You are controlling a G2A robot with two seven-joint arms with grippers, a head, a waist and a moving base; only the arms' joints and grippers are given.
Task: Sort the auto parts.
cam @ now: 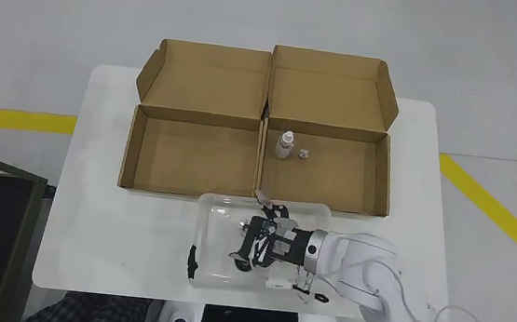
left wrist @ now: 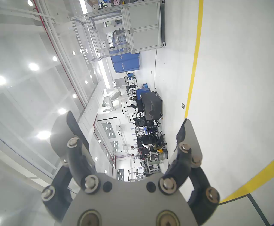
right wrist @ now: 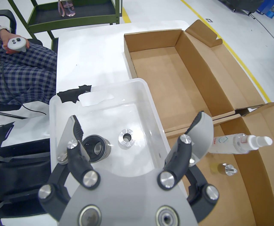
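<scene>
Right hand spread wide over clear bin; black bearing just beside one finger.

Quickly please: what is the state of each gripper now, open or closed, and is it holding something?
Left gripper: open, holding nothing.
Right gripper: open, holding nothing, above the clear bin.
</scene>
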